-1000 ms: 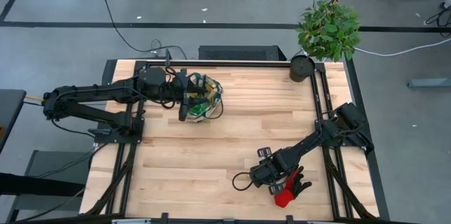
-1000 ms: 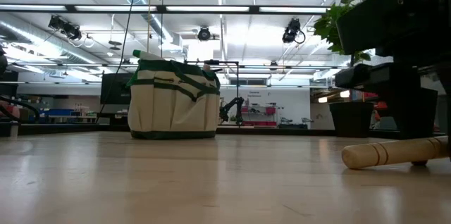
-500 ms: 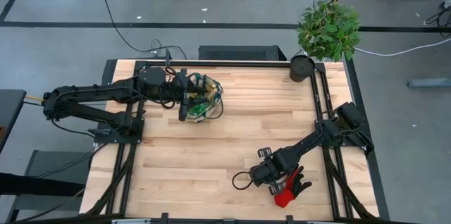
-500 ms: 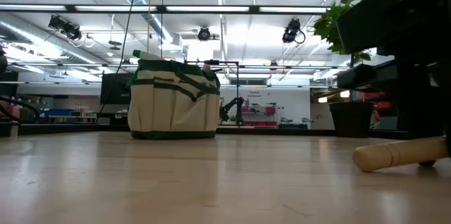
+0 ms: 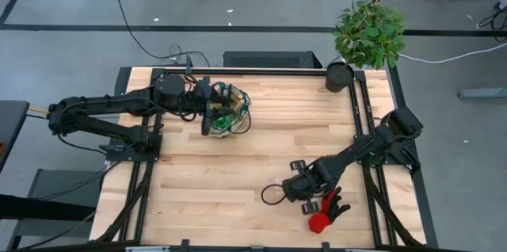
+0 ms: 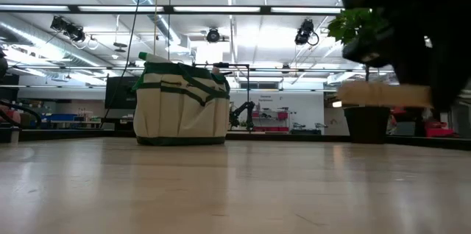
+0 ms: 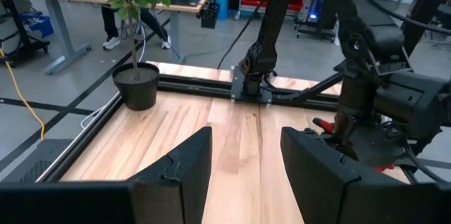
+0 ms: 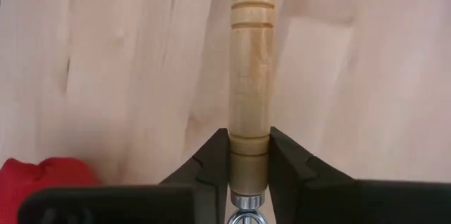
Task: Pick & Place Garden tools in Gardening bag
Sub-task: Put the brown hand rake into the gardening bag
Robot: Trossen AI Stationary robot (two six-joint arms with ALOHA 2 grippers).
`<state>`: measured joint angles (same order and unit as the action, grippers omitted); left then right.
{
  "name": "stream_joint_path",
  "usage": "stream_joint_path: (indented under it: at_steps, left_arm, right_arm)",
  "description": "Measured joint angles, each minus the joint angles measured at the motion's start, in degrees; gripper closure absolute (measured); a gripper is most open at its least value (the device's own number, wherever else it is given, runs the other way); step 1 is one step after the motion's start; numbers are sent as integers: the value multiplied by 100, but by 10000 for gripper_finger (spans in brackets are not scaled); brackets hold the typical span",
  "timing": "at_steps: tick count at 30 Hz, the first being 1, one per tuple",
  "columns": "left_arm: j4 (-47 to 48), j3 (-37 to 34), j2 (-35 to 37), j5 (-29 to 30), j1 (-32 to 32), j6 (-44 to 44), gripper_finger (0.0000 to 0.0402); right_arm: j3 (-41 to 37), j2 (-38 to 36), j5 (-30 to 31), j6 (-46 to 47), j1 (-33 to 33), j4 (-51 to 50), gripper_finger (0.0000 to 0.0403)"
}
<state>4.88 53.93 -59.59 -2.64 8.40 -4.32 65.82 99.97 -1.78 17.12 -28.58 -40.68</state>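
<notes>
Left arm reaches across the far-left part of the table (image 5: 261,149); the left gripper (image 5: 207,117) hovers above the gardening bag (image 5: 228,111). The left wrist view shows its fingers (image 7: 176,171) spread apart with nothing between them. It does not look like a brace: it is held in the air over the soft bag. It does not touch the fabric.

The bag stands upright in the low view, with green trim, its mouth up, and items already poking from the top, so part of the job looks done.

Right side: the right gripper (image 5: 302,185) is over the near-centre boards, clamped narrow on a wooden-handled tool (image 8: 250,69). The right wrist view shows the grip low on the handle, next to the metal ferrule. That is likely close to the heavy end, so the tool hangs level. In the low view the handle (image 6: 386,94) is clear of the table, roughly horizontal.

The red-and-black glove (image 5: 326,214) lies just beside that gripper, on the table, not yet collected.

The potted plant (image 5: 369,34) and dark pot (image 5: 339,76) stand at the far-right corner, out of the transfer path.

Judgement: carry to the bag is next; the long handle will need tipping to enter the mouth.
</notes>
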Motion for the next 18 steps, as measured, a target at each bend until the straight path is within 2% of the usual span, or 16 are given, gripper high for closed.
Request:
stream_joint_path:
  at_steps: [4,15,18]
  left_arm:
    - [-154,1,0,-1,0,1,225]
    - [-165,2,0,-168,-2,-2,225]
    - [-182,2,0,-166,0,-10,225]
  right_arm:
    - [0,-255,66,-282,213,65,333]
    - [0,-697,297,-240,1032,364,336]
    - [0,-796,602,-282,1262,519,336]
